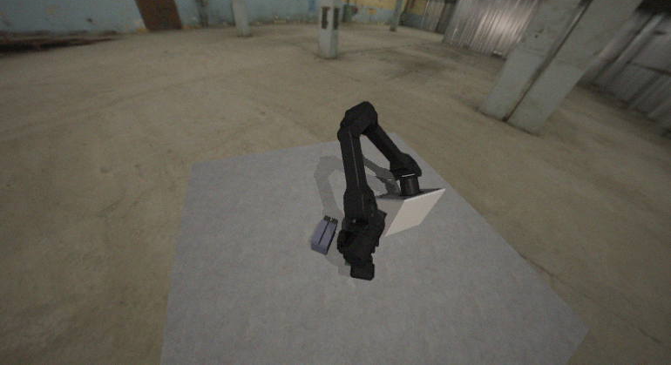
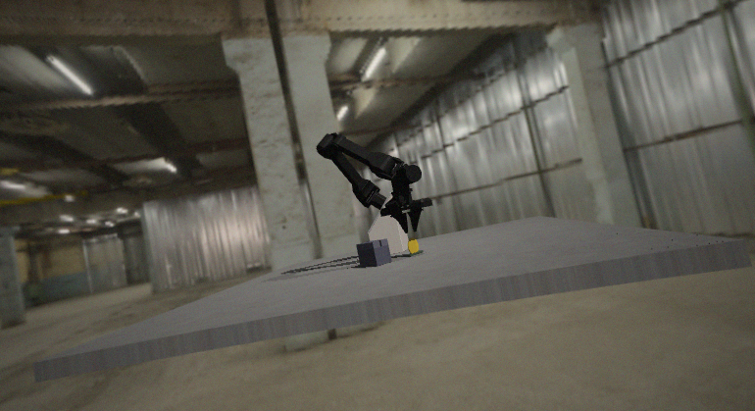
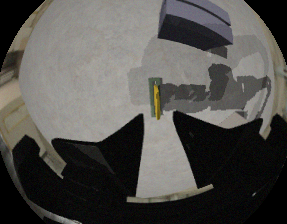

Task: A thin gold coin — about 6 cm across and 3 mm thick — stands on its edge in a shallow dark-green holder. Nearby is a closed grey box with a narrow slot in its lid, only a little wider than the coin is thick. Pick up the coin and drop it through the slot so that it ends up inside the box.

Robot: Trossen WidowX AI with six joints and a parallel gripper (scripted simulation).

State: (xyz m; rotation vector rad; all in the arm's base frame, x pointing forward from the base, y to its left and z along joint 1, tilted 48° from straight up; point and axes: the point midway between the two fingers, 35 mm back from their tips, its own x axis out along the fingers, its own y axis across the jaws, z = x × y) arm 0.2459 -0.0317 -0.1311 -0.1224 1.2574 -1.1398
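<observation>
Overhead, the claw [image 1: 362, 268] hides the coin beneath it. Sideways, the coin [image 2: 413, 245] stands just below, in its holder. Through the wrist view, the claw is part-open, empty; centre it astride the edge-on coin [image 3: 155, 99] before descending.

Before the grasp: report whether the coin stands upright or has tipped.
Upright: the coin stands edge-on in its green holder, below the open hand.
</observation>
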